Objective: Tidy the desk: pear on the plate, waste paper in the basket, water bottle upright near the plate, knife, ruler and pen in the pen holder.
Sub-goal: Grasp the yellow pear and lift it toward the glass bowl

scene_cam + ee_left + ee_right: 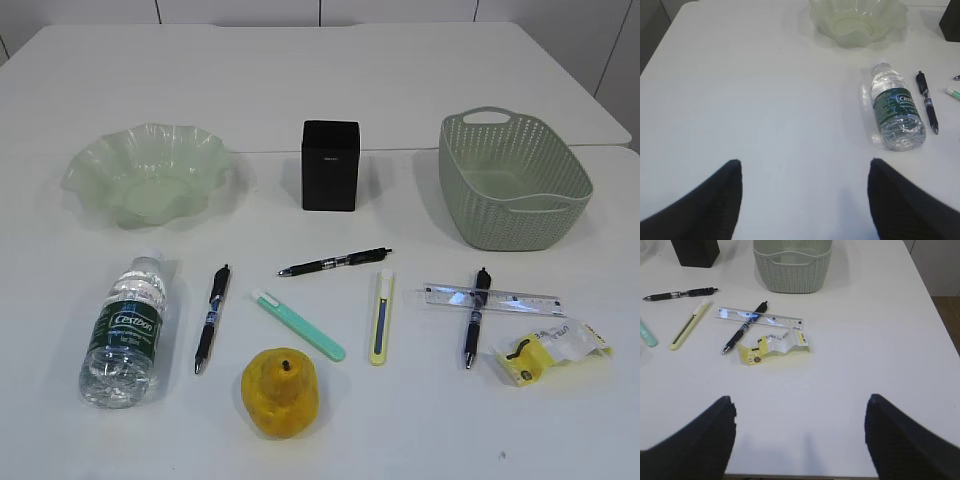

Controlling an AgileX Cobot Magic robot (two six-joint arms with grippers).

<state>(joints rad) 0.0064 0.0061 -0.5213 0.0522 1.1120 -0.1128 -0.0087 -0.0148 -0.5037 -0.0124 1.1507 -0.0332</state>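
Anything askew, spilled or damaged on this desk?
Nothing spilled or broken. The bottle lies on its side, capped. A pen lies across the ruler. The wrapper is crumpled beside them. The pear shows brownish patches.

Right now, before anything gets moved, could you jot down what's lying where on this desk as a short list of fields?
pear: front middle of the desk, not on the plate
plate: back left, empty
water bottle: lying on its side, front left
pen holder: back middle, upright
basket: back right, empty
ruler: front right, crossing a pen
waste paper: just in front of the ruler
left gripper: open, holding nothing
right gripper: open, holding nothing
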